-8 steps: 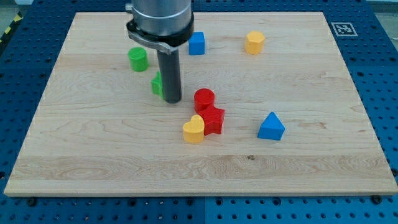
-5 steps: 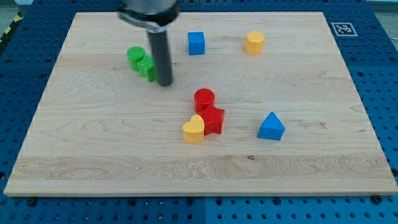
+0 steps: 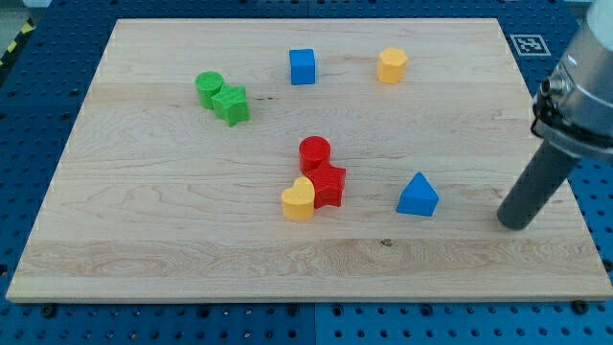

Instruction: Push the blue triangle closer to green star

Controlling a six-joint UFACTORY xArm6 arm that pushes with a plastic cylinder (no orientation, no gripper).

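Camera view, the only one. My tip [image 3: 512, 225] stood on the wooden board [image 3: 460, 278] near its right edge, at about 3 o'clock from the blue triangle [image 3: 418, 195], near it but clearly apart. No contact was visible. The tool is a bare rod with nothing to part or close, and it pressed against no block.

The blue triangle sat low on the right half of the board. The green star [image 3: 232, 103] lay in the upper left part, touching or just beside the green cylinder [image 3: 209, 86] at its 10 o'clock. Triangle and star were well apart, the star at roughly 10 o'clock from the triangle.

Between them, a little below the straight line, sat a cluster: red cylinder [image 3: 314, 152], red star-like block [image 3: 329, 185] and yellow heart-shaped block [image 3: 299, 200], all touching or nearly so. A blue cube [image 3: 303, 66] and a yellow block [image 3: 391, 65] stood along the top, clear of the route.

Judgement on progress: the push proper was not yet begun. The tip was on the triangle's far side from the star, which suited a drive toward 9 to 10 o'clock. All the travel remained. The red and yellow cluster looked the likely obstacle, so the line probably wanted to pass above it.
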